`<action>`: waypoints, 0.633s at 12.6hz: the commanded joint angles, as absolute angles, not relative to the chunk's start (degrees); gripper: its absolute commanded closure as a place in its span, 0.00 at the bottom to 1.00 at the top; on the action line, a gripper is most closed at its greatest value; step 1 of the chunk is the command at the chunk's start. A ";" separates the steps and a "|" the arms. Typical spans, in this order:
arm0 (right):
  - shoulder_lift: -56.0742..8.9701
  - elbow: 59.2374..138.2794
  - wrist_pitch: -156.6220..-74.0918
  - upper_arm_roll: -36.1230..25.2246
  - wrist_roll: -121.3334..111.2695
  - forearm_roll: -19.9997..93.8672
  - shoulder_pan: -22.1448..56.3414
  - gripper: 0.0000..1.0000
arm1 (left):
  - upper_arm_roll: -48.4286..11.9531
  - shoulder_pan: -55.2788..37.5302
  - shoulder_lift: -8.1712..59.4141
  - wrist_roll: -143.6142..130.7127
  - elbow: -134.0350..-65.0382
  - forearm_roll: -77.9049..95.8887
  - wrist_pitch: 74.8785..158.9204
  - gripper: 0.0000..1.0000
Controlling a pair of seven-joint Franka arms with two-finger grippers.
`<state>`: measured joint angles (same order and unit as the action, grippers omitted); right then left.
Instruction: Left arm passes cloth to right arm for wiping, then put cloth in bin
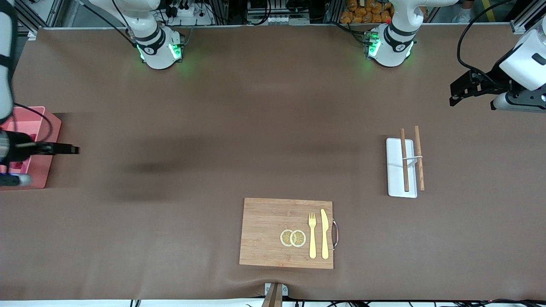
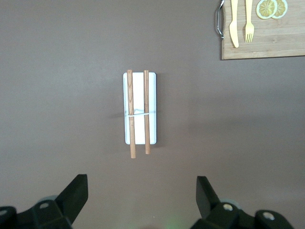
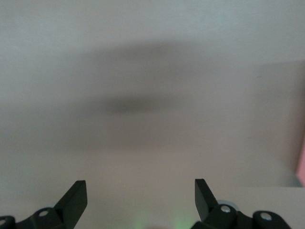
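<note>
Now my right gripper [image 1: 74, 149] hangs open and empty beside the bin [image 1: 40, 128]. My left gripper [image 1: 454, 96] waits open over the table's left-arm end, near the tray [image 1: 394, 187].

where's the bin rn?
Front view: the bin sits at the right arm's end of the table, at the view's left edge, partly hidden by the right arm.

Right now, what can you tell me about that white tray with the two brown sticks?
The white tray is a flat, plastic-looking rectangle lying on the brown table toward the left arm's end, farther from the front camera than the cutting board. Two brown wooden-looking sticks lie lengthwise across it, joined by a thin white band; one overhangs the tray's edge. Nothing grips it.
</note>
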<state>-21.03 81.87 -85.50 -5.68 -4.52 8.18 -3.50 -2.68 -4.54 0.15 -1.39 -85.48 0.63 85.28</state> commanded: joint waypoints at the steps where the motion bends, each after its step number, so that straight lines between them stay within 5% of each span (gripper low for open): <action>1: -15.75 86.55 -88.49 -6.33 4.89 9.58 1.30 0.00 | -2.99 -4.57 -0.09 -2.11 -85.25 -0.88 85.43 0.00; 4: -4.78 102.52 -102.62 -6.42 4.31 8.97 1.14 0.00 | -2.99 -4.57 -0.09 -2.11 -85.25 -0.88 85.43 0.00; 8: 1.41 105.47 -102.40 -6.68 2.99 6.86 -0.70 0.00 | -2.99 -4.57 -0.09 -2.11 -85.25 -0.88 85.43 0.00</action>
